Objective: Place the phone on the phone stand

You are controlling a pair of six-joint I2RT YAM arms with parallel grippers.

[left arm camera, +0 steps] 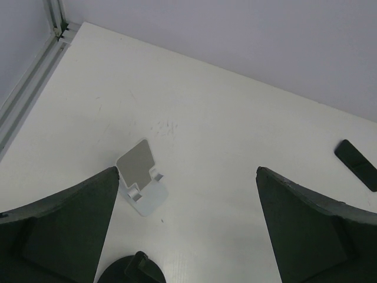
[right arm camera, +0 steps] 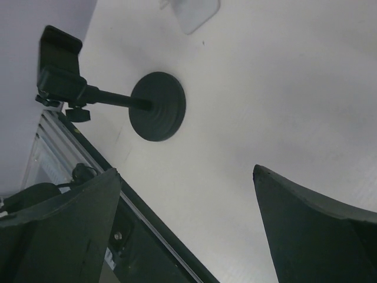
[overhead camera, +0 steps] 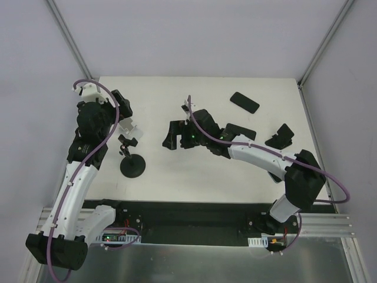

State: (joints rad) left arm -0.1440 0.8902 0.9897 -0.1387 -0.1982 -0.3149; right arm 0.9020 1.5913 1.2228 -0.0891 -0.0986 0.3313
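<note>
Three stands: white phone stand (overhead camera: 128, 126), black clamp stand (overhead camera: 133, 163) beside it, black folding stand (overhead camera: 280, 136) well right of it. Also right: two black phones (overhead camera: 244, 102), one unclear dark slab (overhead camera: 241, 131).

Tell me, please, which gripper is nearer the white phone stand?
Left. The left gripper hangs beside the white phone stand; the right gripper is farther away, to its right.

No legible text, brand, number or sign in any view. Phones (overhead camera: 244, 102), white phone stand (left arm camera: 141, 178) and black clamp mount (right arm camera: 156, 107) all show plain, unmarked faces. Circuit boards (overhead camera: 119, 237) at the arm bases may carry print, but it is too small to read.
</note>
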